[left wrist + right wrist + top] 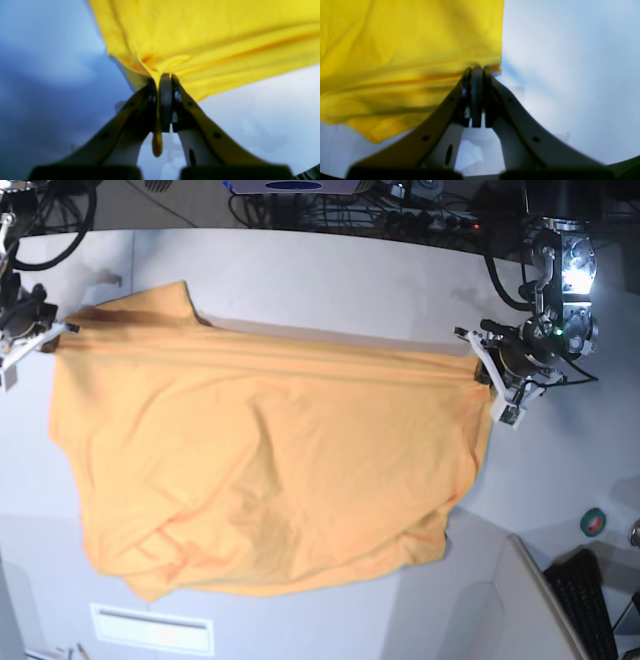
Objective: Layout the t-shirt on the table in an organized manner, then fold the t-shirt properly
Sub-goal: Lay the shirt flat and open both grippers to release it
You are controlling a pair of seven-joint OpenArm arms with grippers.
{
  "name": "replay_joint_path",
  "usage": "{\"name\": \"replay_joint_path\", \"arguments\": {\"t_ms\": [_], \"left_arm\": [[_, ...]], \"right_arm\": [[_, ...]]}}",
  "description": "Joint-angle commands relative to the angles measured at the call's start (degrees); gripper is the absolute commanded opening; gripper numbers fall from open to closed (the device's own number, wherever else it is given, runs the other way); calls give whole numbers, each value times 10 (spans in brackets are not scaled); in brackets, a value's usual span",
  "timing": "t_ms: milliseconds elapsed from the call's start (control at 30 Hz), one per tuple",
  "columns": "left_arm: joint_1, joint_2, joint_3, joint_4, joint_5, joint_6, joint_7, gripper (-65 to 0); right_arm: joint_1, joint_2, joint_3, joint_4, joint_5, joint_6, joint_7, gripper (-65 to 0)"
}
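The orange-yellow t-shirt (260, 470) is stretched across the white table (320, 280), held up between both grippers and hanging down toward the near edge. No lettering shows. My left gripper (482, 368), at the base view's right, is shut on a bunched edge of the t-shirt (200, 37); in the left wrist view the left gripper (165, 77) pinches a fold. My right gripper (62, 330), at the base view's left, is shut on the other corner; in the right wrist view the right gripper (477, 70) clamps the t-shirt (407, 62) at its edge.
Cables and equipment (300, 190) line the table's far edge. A green tape roll (593, 522) and a keyboard (590, 605) lie at the lower right. A white label (150, 630) sits near the front edge.
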Motion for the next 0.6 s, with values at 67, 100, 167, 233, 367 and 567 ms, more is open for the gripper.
{"name": "replay_joint_path", "arguments": {"t_ms": [67, 100, 167, 233, 367, 567], "left_arm": [[28, -9, -3, 18, 10, 5, 7, -650], [35, -9, -3, 21, 10, 5, 7, -650], [49, -8, -2, 21, 10, 5, 5, -650], [55, -8, -2, 19, 10, 5, 5, -650], [64, -8, -23, 6, 10, 5, 4, -650], [61, -7, -28, -5, 10, 5, 4, -650]], "right_arm": [[-27, 11, 7, 12, -5, -5, 9, -650], [-35, 11, 7, 12, -5, -5, 10, -650], [-53, 11, 7, 12, -5, -5, 10, -650], [-68, 11, 7, 12, -5, -5, 10, -650], [-88, -5, 1, 12, -5, -5, 10, -650], [-76, -33, 6, 12, -5, -5, 5, -650]]}}
